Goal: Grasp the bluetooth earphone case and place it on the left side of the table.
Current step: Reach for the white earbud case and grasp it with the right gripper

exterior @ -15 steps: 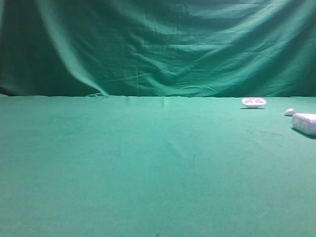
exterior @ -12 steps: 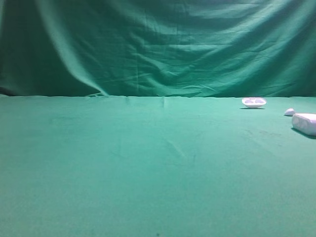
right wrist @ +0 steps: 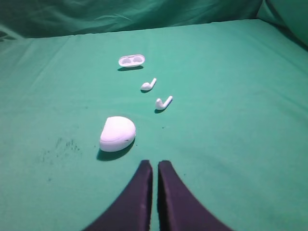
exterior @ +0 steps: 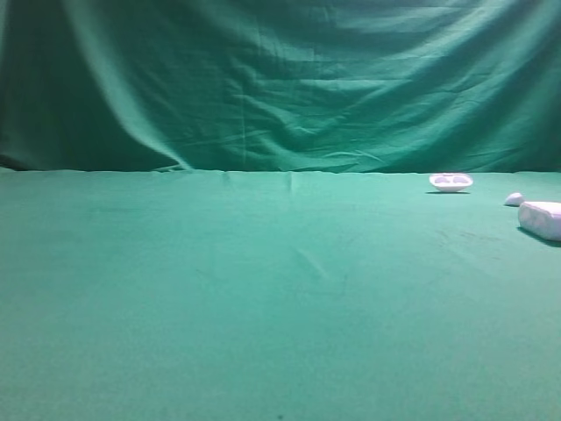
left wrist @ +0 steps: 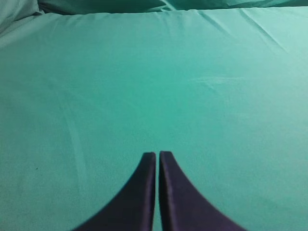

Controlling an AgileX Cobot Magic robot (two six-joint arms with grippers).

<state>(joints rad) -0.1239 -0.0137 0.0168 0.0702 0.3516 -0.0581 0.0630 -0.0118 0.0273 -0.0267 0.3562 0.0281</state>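
1. Looking through the right wrist camera, I see the right gripper (right wrist: 154,164) with its two dark fingers drawn together, only a thin slit between the tips, holding nothing.
2. I find the bluetooth earphone case (right wrist: 117,133) lying on the table (right wrist: 231,144) just ahead of those tips and a little to their left in that view, near them but not touching.
3. Beyond the case I see two loose white earbuds, the nearer earbud (right wrist: 163,103) and the farther earbud (right wrist: 148,85), apart from each other and lying to the right of the case in that view.
4. Farther still sits a shallow white tray with two hollows (right wrist: 131,60), well apart from the case.
5. From the high camera I place the case (exterior: 542,218) at the far right edge of the table, partly cut off by the frame, with a small white piece (exterior: 514,199) just behind it and the tray (exterior: 450,181) back near the backdrop (exterior: 280,79).
6. On the left wrist camera, the left gripper (left wrist: 157,155) also has its fingers pressed together, over bare wrinkled green cloth with nothing between them.
7. I see neither arm in the high view.
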